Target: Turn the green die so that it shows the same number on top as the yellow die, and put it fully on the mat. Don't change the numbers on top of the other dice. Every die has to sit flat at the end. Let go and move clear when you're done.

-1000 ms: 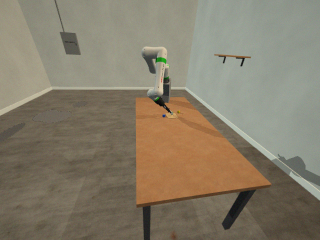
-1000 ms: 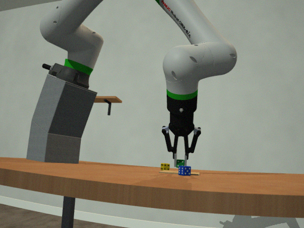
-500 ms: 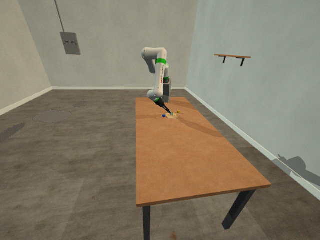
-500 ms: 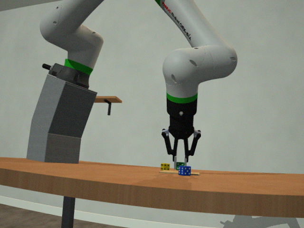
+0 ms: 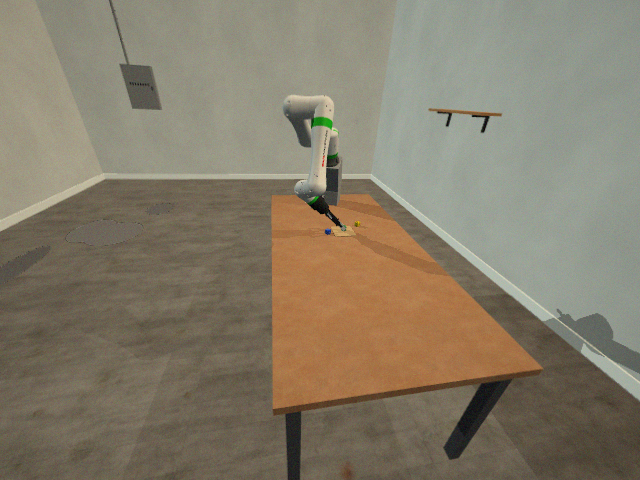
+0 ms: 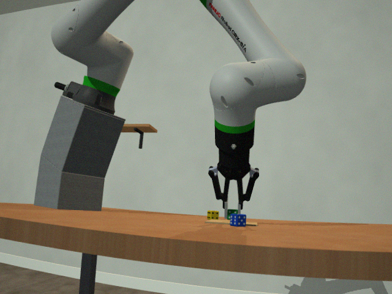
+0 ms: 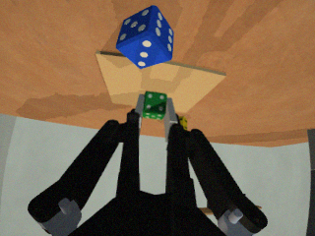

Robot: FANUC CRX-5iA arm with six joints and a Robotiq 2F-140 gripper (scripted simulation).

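Observation:
My gripper (image 6: 232,212) is shut on the green die (image 6: 232,212) and holds it low over the thin tan mat (image 6: 228,223), at or just above its surface; I cannot tell if the die touches. In the wrist view the green die (image 7: 156,105) sits between the fingertips over the mat (image 7: 160,82). The blue die (image 6: 237,220) sits at the mat's edge, close in front of the green die; it also shows in the wrist view (image 7: 146,35). The yellow die (image 6: 212,214) sits on the table beside the mat, left of my fingers. In the top view the dice are tiny near the gripper (image 5: 342,226).
The grey robot pedestal (image 6: 76,158) stands at the table's far end. A wall shelf (image 5: 465,114) hangs to the right. The long wooden table (image 5: 372,299) stretches toward the camera.

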